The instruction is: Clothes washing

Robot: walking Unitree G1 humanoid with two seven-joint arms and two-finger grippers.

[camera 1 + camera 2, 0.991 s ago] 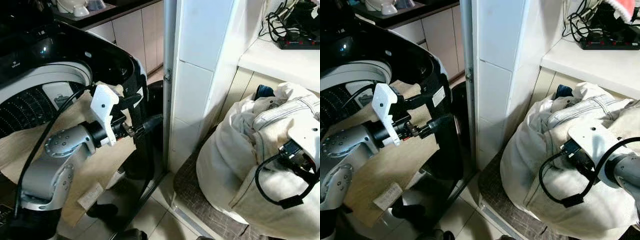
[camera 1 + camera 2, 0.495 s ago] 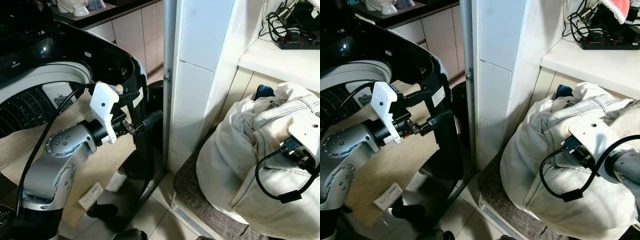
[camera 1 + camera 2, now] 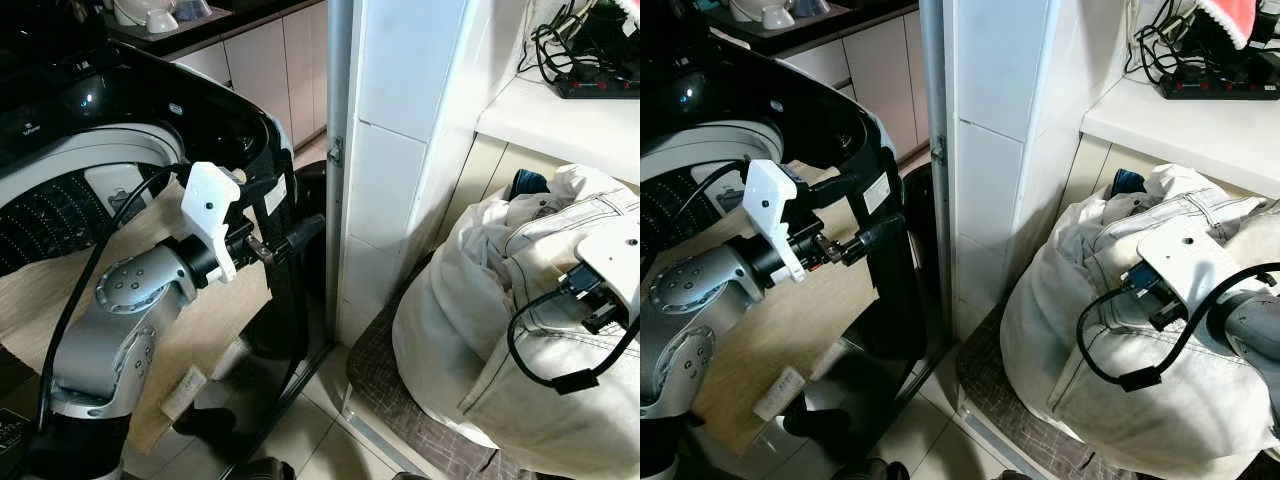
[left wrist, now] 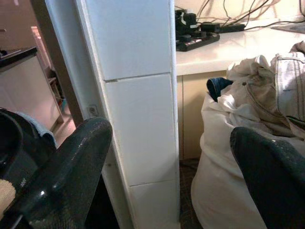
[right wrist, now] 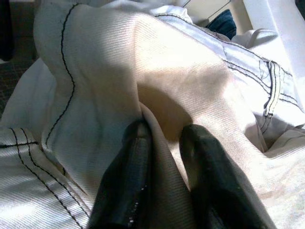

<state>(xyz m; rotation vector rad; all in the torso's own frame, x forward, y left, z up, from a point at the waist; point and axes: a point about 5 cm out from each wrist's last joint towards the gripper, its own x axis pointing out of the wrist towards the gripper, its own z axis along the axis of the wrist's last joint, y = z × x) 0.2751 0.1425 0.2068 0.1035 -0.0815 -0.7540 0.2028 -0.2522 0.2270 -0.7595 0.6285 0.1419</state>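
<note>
- Left eye view is showing, furthest left, the washing machine (image 3: 120, 130) standing with its drum open and a beige cloth (image 3: 40, 290) draping over its front.
- Just in front of the machine, the left gripper (image 3: 268, 246) is hanging in the air with its arm bent at the elbow and the forearm pointing across toward the white tiled pillar (image 3: 400, 150); in the left wrist view its two black fingers (image 4: 66, 167) are standing wide apart and holding nothing.
- Right of the pillar, the pile of pale clothes (image 3: 470, 330) is sitting on a dark cushioned seat above the floor, below a white shelf (image 3: 560, 120) carrying a power strip (image 3: 600, 85) and cables.
- At the far right, the right gripper (image 5: 164, 143) is reaching down into the top of that pile, its wrist tilting downward; in the right wrist view the fingers are nearly closed, pinching a raised fold of cream denim (image 5: 157, 86) between them.
- The denim is looking thick and soft, probably fairly heavy and limp, so it will likely be sagging and dragging neighbouring garments along when lifted.
- A seam or waistband, where the stitching is doubling the cloth, is seeming the firmest place for a hold; the present pinch on a loose fold may be slipping if the load is large.
</note>
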